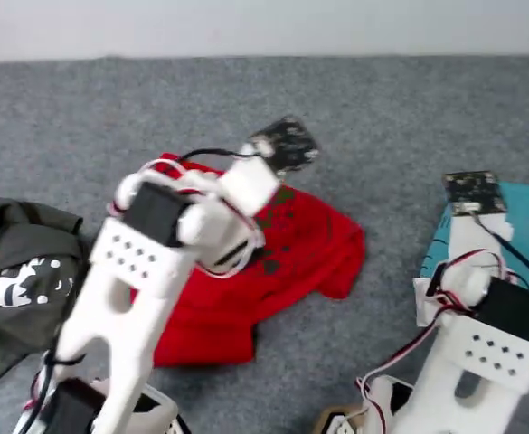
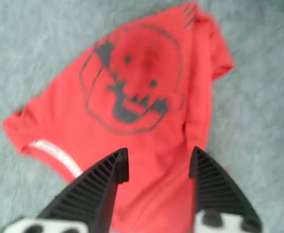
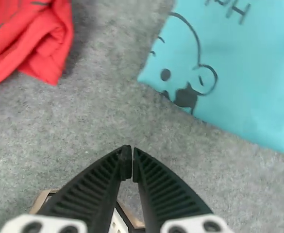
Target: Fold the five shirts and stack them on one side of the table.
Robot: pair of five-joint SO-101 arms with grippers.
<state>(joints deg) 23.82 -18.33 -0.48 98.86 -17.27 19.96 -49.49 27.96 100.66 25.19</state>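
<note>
A red shirt (image 1: 273, 262) with a dark round face print lies rumpled in the middle of the grey table. My left gripper (image 2: 157, 165) hangs open well above the red shirt (image 2: 142, 92), nothing between its fingers. A folded teal shirt (image 3: 239, 68) with a dark print lies flat at the table's right side (image 1: 526, 203). My right gripper (image 3: 131, 158) is shut and empty over bare carpet between the red shirt's edge (image 3: 30, 39) and the teal one. A dark olive shirt (image 1: 15, 271) with a white print sits crumpled at the left edge.
The table (image 1: 382, 127) is covered in grey carpet, with open room along the far side. The left arm (image 1: 155, 262) stretches over the red shirt's left and far part. The right arm (image 1: 481, 325) stands at the near right, partly covering the teal shirt.
</note>
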